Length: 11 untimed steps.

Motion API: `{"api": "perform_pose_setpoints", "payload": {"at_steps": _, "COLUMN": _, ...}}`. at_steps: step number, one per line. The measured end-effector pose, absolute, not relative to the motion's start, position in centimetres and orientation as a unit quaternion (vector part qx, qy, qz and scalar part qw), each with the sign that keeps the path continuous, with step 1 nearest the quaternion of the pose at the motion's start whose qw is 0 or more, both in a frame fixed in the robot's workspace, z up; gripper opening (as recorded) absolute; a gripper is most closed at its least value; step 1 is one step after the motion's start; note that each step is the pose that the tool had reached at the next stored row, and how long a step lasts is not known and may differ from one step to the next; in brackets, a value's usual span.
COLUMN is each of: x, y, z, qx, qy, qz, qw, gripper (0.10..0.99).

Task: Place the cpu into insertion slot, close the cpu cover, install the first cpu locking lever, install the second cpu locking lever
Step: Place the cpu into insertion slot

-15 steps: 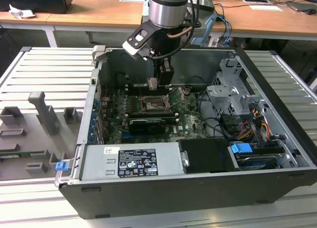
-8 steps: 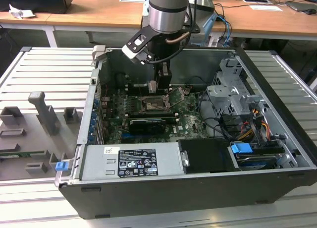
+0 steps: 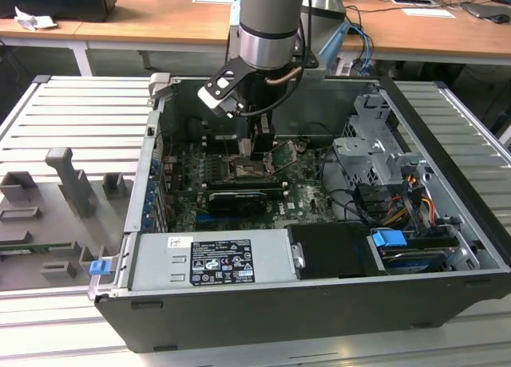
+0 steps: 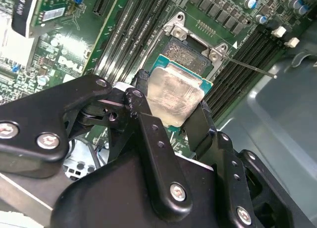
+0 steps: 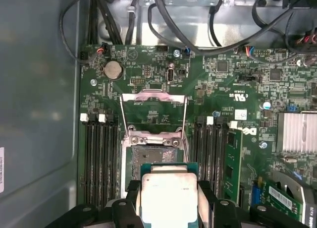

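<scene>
My gripper [image 4: 171, 103] is shut on the cpu [image 4: 173, 95], a small square chip with a dull silver top on a green edge, held by its two sides between black fingers [image 4: 141, 96]. The chip hangs just above the insertion slot [image 4: 187, 53], partly overlapping it, and is not seated. In the first wrist view the cpu [image 5: 168, 194] sits at the near edge of the insertion slot [image 5: 151, 154]. The cpu cover [image 5: 153, 96] is swung open beyond the slot, and a thin locking lever [image 5: 185, 116] stands raised. In the exterior view the gripper [image 3: 257, 144] reaches into the case over the board.
Long black memory slots [image 5: 99, 158] flank the socket on both sides. A black expansion card [image 3: 237, 201] and the grey power supply [image 3: 211, 259] lie nearer the case front. A metal drive cage [image 3: 375, 155] and loose cables [image 5: 163, 20] crowd the exterior view's right.
</scene>
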State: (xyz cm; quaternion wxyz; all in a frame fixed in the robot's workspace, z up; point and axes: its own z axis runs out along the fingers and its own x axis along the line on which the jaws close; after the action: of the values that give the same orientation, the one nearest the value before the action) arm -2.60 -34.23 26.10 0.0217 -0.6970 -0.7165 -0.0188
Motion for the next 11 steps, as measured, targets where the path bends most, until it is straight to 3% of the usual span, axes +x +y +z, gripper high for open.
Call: {"api": "perform_pose_setpoints", "payload": {"at_steps": 11, "x": -2.61, "y": -34.23, "z": 25.31, "qx": -0.697, "qy": -0.717, "qz": -0.018, "qw": 0.021, "gripper": 0.541}}
